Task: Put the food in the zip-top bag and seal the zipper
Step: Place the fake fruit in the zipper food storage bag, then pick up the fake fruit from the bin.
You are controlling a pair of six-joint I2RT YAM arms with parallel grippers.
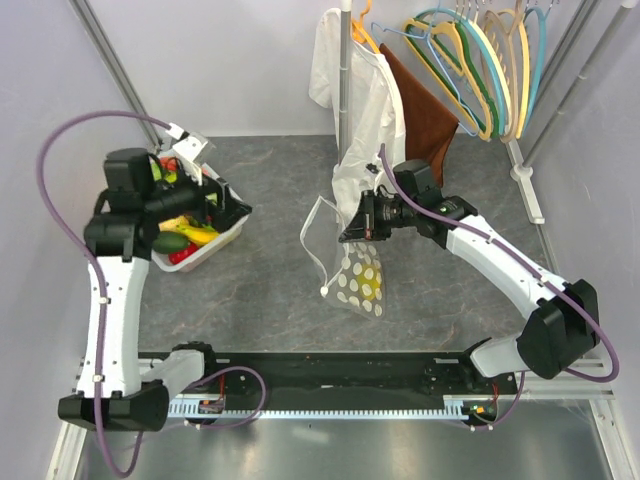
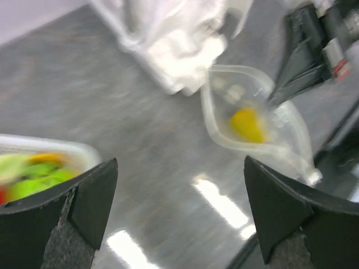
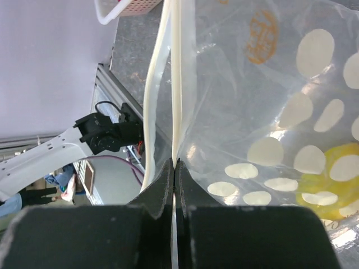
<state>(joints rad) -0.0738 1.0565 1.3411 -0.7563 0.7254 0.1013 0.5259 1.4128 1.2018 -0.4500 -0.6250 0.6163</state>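
Our left claw (image 2: 179, 168) gapes wide and empty above the basket (image 1: 228, 238). Our right claw (image 3: 174, 167) pinches the rim of the zip-top bag (image 1: 352, 268) — we see yellow food (image 2: 247, 124) inside it, over the middle of the desk (image 1: 260, 300).

overhead view: a grey mottled table top (image 1: 270, 300) enclosed by pale lilac walls (image 1: 230, 60). at the far edge, a rack of metal poles (image 1: 345, 70) carries a row of coloured hangers (image 1: 490, 70), a white shirt (image 1: 365, 100) and, just beside it, a brown cloth (image 1: 425, 115). a perforated metal rail (image 1: 340, 408) runs along the near edge, next to a brushed steel surface (image 1: 330, 450). left wrist view: the table top shows bright streaks of reflected light (image 2: 221, 204).
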